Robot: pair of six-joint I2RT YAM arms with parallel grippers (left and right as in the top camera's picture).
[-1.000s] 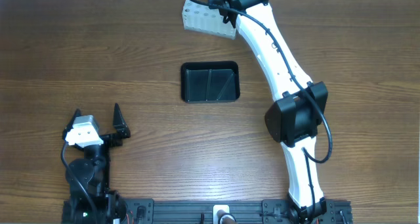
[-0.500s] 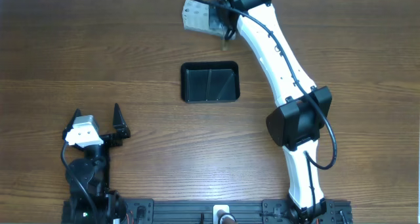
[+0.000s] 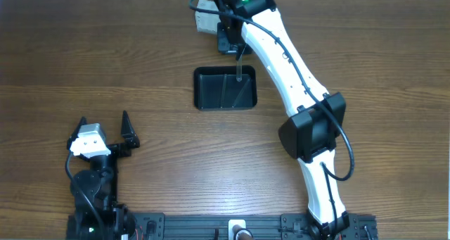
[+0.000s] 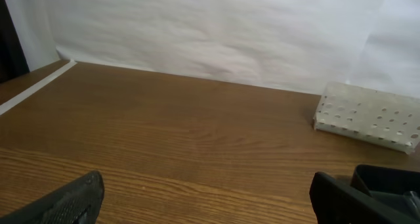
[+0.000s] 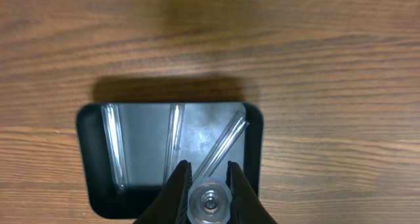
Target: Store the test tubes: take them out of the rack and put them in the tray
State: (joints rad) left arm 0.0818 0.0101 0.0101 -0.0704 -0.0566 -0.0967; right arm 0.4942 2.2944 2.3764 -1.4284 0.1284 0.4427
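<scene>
The right tool [image 5: 209, 184], clamped on a test tube [image 5: 209, 207] above the tray [image 5: 87, 152], should lower and tilt it beside the three lying tubes [image 5: 174, 135] before releasing.

Glassy test tube [image 5: 209, 201], glossy plastic tray [image 5: 83, 159]

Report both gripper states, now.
Left gripper: open, empty.
Right gripper: shut on a test tube, over the tray.
</scene>
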